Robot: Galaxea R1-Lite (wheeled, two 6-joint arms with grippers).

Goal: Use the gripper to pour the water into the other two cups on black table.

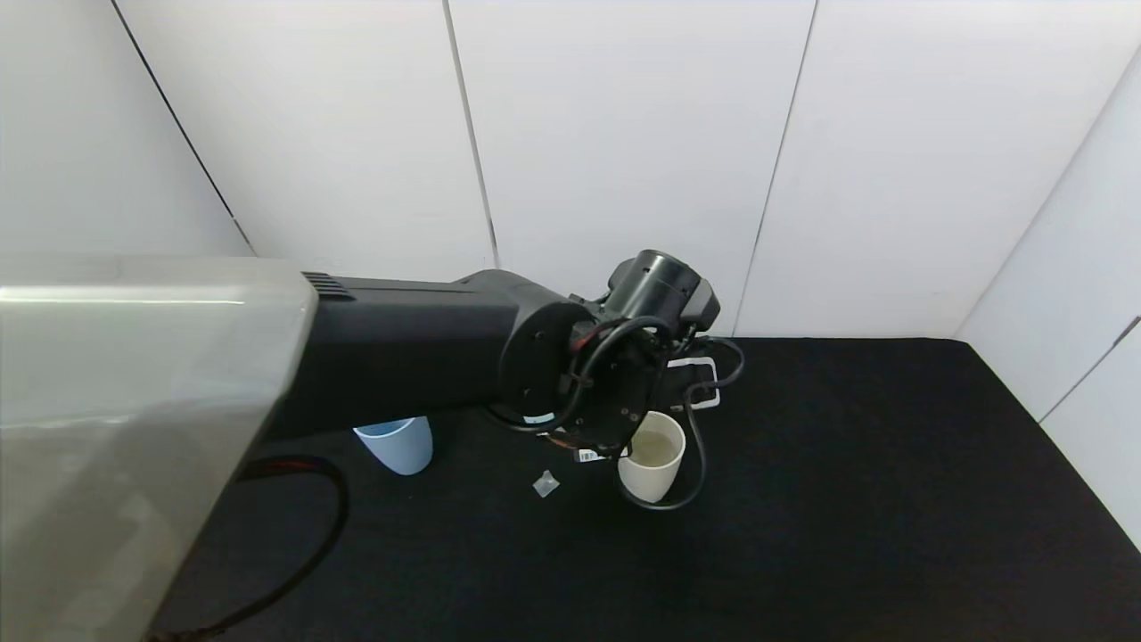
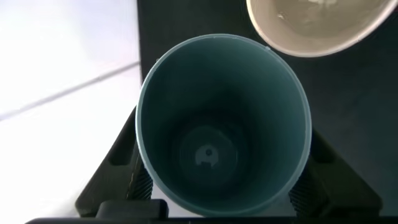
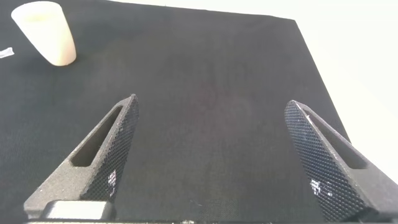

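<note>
Matte black felt-like tabletop (image 1: 847, 499). Left gripper (image 2: 221, 186) pinches teal-green plastic tumbler (image 2: 224, 124), apparently drained, above cream-white rounded cup (image 1: 652, 455) mid-tabletop, which holds water. Periwinkle-blue tapered cup (image 1: 397, 443) toward left edge: contents unclear. Right gripper (image 3: 214, 155) spread, idle.

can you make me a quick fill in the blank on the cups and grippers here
1. The left gripper is shut on the ____ cup.
2. The water in view sits in the ____ cup.
3. The right gripper hangs over the black table with its fingers ____.
4. The blue cup stands to the robot's ____ of the cream cup.

Missing words: teal; cream; open; left
</note>
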